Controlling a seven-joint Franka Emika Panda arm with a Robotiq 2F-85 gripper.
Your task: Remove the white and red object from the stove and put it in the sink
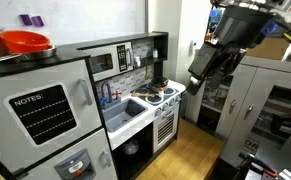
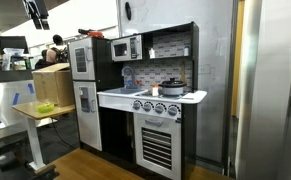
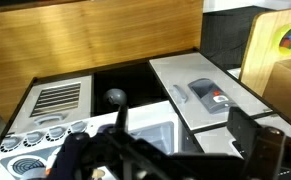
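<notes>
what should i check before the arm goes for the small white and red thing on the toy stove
1. Small white and red object on the white toy cooktop: ok, though its shape is unclear.
2. Black gripper near the object: not ok, it hangs high, apart from the kitchen.
3. Gripper open: ok.
4. Room beside the dark pot: cannot tell, the pot stands close to the object.
5. Pale shallow sink in view beside the cooktop: ok.
</notes>
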